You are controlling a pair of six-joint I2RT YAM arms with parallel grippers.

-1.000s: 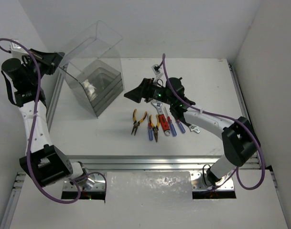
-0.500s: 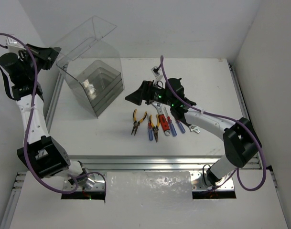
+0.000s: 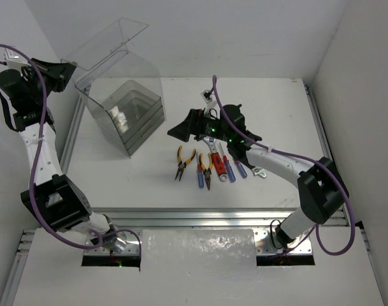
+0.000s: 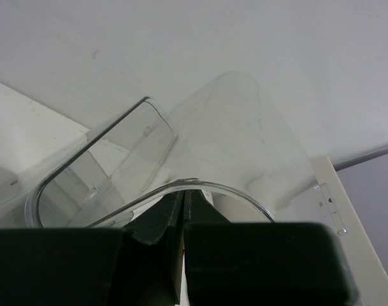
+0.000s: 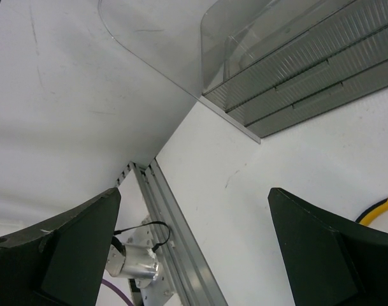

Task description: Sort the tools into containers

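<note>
The left fingers (image 4: 183,213) are clenched tight on the thin rim of the big clear box's lid. Seen from above, the clear box (image 3: 127,95) is on the white desk (image 3: 276,115) at about 10 o'clock from the middle. The left fingers (image 3: 71,69) hold the edge of its raised lid on the 9 o'clock side. I cannot tell if the box stands flat or leans. Inside it, at the bottom, lie clear stacked trays (image 3: 135,107). The right fingers (image 3: 176,130) are spread wide with nothing between them. They hang over the desk near the middle and point to 9 o'clock, at the box. They are near the box but do not touch it. The right wrist camera shows the ribbed sides of the trays (image 5: 308,70) up at 1 o'clock, and bare desk between the two spread fingers. The tools lie in a short row on the desk, just at 5 o'clock from the right fingers and well apart from the box. None of them is in the box. From 9 o'clock to 3 o'clock there is a pair of yellow-handled pliers (image 3: 183,162), then a blue-handled screwdriver (image 3: 199,177), then a second pair of yellow pliers (image 3: 208,171). Next comes the red-handled tool (image 3: 217,160). Two more blue screwdrivers (image 3: 230,168) follow, and a silver wrench comes last. The right arm hides part of this end of the row.
</note>
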